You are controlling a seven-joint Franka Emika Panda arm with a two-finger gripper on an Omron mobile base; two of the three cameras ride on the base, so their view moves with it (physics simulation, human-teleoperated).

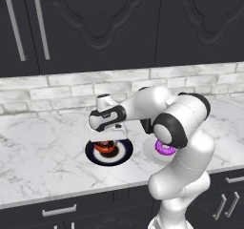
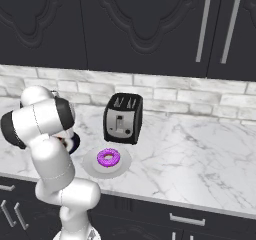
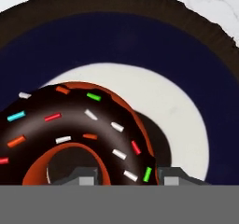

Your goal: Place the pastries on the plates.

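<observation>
Hand view: gripper (image 3: pixel 126 176) pinching 1 choc donut (image 3: pixel 74 134); 2 plates, 2 donuts total.

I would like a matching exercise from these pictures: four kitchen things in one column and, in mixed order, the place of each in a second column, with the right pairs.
Things:
1. chocolate-iced ring donut with sprinkles
2. purple-iced ring donut
3. black two-slot toaster
4. dark cabinet doors with metal handles

Places:
A. on the plain white round plate
B. above the pale brick wall strip
C. on the marble counter, behind the white plate
D. over the dark navy round plate

Pairs: 1-D, 2-A, 3-C, 4-B
</observation>
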